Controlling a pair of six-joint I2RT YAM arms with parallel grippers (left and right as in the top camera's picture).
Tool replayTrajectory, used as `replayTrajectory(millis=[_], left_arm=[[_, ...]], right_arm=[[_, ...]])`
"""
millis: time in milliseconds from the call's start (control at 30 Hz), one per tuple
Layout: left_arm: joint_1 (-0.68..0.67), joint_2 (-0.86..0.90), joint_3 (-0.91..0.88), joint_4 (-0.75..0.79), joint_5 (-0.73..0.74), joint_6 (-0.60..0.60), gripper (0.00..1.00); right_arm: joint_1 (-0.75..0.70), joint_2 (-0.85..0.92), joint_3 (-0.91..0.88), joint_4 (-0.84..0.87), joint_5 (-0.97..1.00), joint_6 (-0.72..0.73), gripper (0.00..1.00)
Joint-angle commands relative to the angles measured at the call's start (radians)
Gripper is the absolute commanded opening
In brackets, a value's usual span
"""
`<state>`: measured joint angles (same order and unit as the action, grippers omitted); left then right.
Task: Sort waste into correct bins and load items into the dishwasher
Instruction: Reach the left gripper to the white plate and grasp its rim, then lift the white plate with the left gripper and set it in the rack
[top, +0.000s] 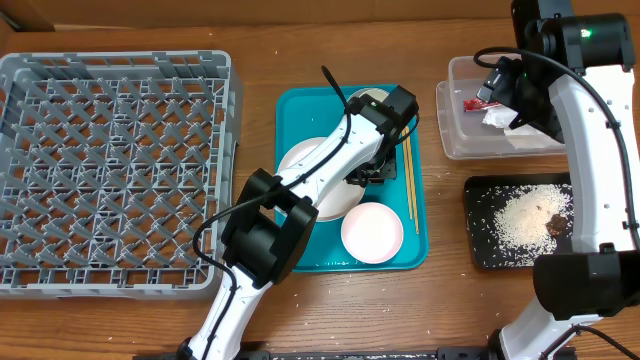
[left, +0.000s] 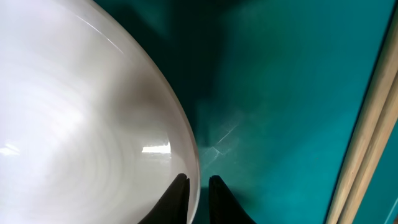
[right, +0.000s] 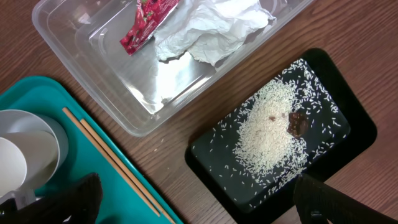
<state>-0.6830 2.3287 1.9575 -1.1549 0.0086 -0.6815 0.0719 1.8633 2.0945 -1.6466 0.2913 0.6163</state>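
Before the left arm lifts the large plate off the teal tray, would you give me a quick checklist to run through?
1. Left gripper astride the large plate rim, a finger on each side: ok.
2. Grip firm enough to lift: not yet.
3. Chopsticks lie apart from the plate: ok.
4. Small dish clear of the plate's edge: cannot tell.
5. Dish rack shows no dishes in the way: ok.
6. Right gripper open, empty, off to the bin side: ok.
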Motion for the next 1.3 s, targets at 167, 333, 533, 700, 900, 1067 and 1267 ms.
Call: replayTrajectory(millis=[167, 333, 533, 700, 900, 1067, 1267], left_arm=[[-0.007, 0.018, -0.025, 0.001, -0.042, -0.008, 0.13], [-0.007, 0.019, -0.066, 0.008, -0.042, -0.016, 0.04], [-0.003, 0.018, -0.007, -0.048, -0.031, -0.015, 0.04], [-0.003, 0.016, 0.15, -0.183, -0.042, -0.014, 0.04], [0.01, 0.016, 0.413, -0.367, -0.053, -0.01, 0.04], [0.06, 0.015, 0.637, -0.511, -0.053, 0.077, 0.04], [0.167, -0.034, 0.787, -0.535, 0.052, 0.261, 0.04]], right_arm=[[0.0, -0.023, 0.02, 0.003, 0.003, -0.012, 1.0], [0.0, -0.023, 0.02, 0.003, 0.003, -0.012, 1.0], [0.0, -0.023, 0.02, 0.003, 0.003, -0.012, 1.0], [0.0, -0.023, 0.02, 0.003, 0.003, -0.012, 1.0], [0.0, -0.023, 0.02, 0.003, 0.003, -0.012, 1.0], [0.0, -0.023, 0.02, 0.003, 0.003, -0.012, 1.0], [0.0, -0.023, 0.02, 0.003, 0.003, -0.011, 1.0]])
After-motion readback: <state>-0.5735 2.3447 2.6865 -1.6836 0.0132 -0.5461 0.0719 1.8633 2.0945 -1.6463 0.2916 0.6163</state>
